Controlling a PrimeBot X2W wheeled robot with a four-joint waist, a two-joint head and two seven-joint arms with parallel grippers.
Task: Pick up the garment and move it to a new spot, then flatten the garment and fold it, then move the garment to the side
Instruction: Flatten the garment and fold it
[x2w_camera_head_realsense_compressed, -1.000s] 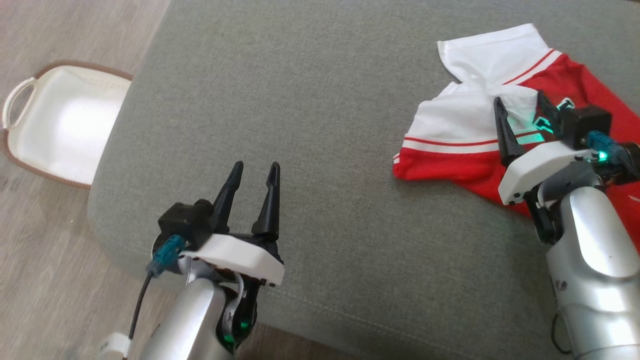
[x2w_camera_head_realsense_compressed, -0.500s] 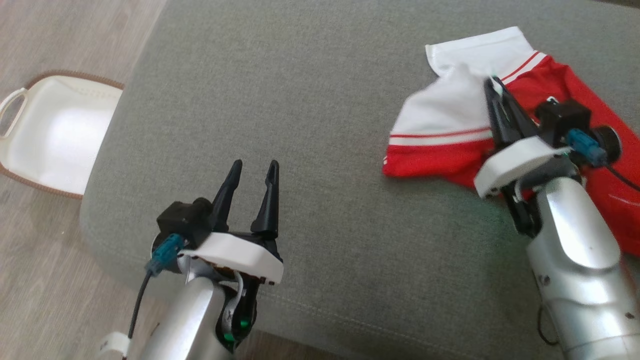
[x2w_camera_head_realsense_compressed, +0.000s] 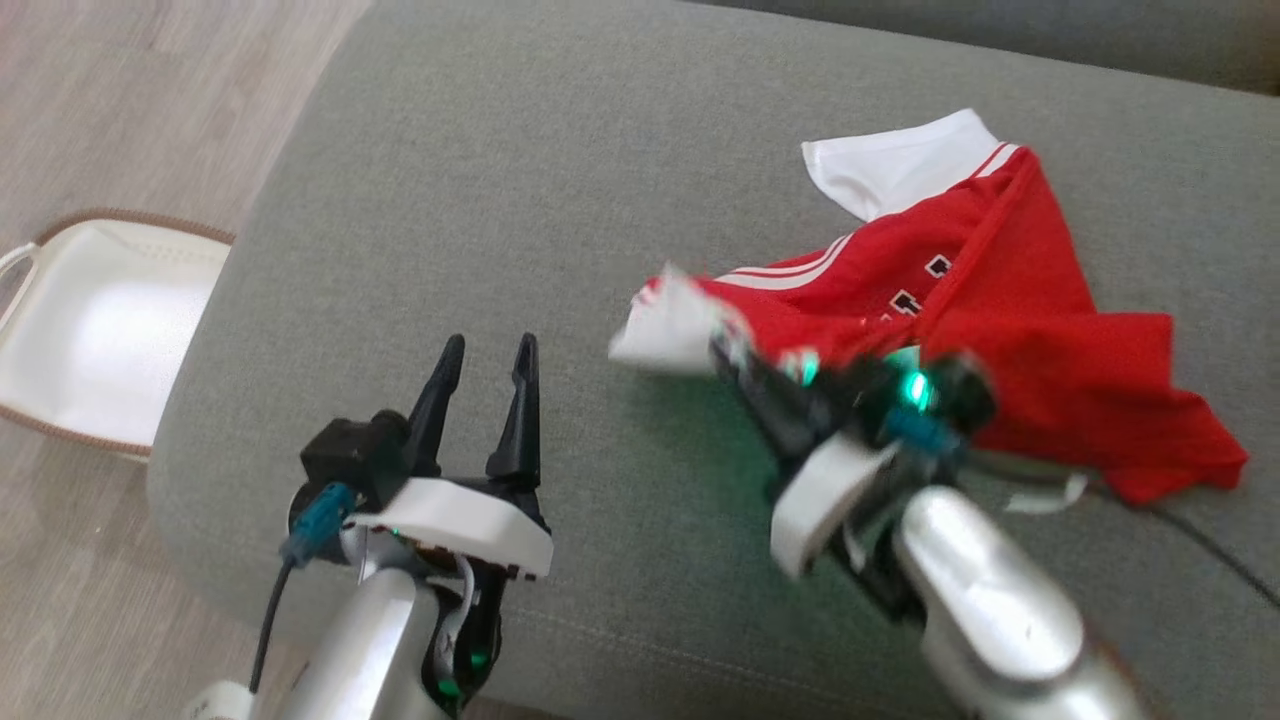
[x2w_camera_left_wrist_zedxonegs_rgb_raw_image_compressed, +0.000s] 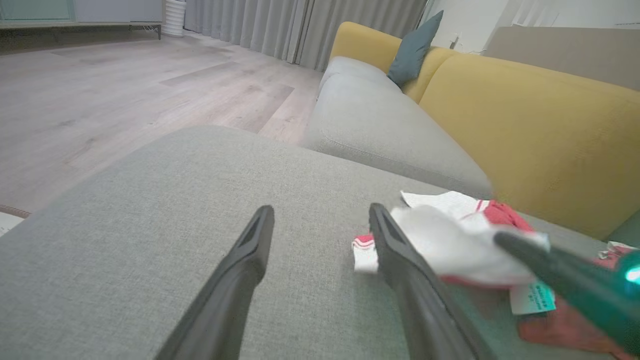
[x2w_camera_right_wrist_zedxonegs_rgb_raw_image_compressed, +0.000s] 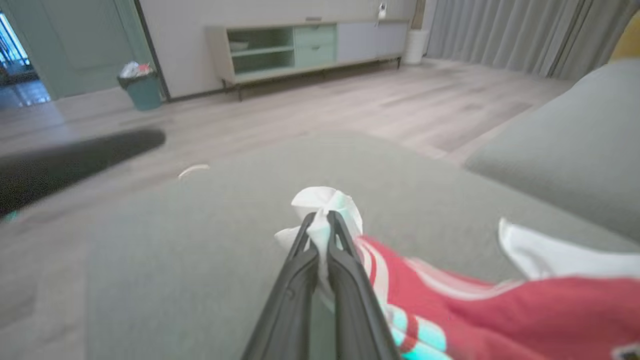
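Support surface: grey seat cushion (x2w_camera_head_realsense_compressed: 520, 180), coarse woven upholstery, rounded edge with a stitched seam; beside it on the pale wood-grain floor (x2w_camera_head_realsense_compressed: 90, 120), a white basket (x2w_camera_head_realsense_compressed: 60, 400) with a brown rim and a loop handle.

Garment (x2w_camera_head_realsense_compressed: 1010, 300): smooth red fabric with white panels and thin red-and-white stripes; crumpled, lying on the right half of the cushion; one white corner is bunched and drawn out toward the cushion's middle.

Right gripper (x2w_camera_right_wrist_zedxonegs_rgb_raw_image_compressed: 320, 220): long dark tapered fingers pressed together, pinching that bunched white corner at the tips; motion-blurred in the head view.

Left gripper (x2w_camera_head_realsense_compressed: 488, 350): fingers parted and holding nothing, above bare cushion, well apart from the garment.

Markings: small black-and-white characters on the red panel, not legible; a small tag (x2w_camera_left_wrist_zedxonegs_rgb_raw_image_compressed: 532, 297) on the garment in the left wrist view, printing too small to read.

Background, left wrist view: a mustard-yellow sofa back (x2w_camera_left_wrist_zedxonegs_rgb_raw_image_compressed: 540, 125), fine-textured.
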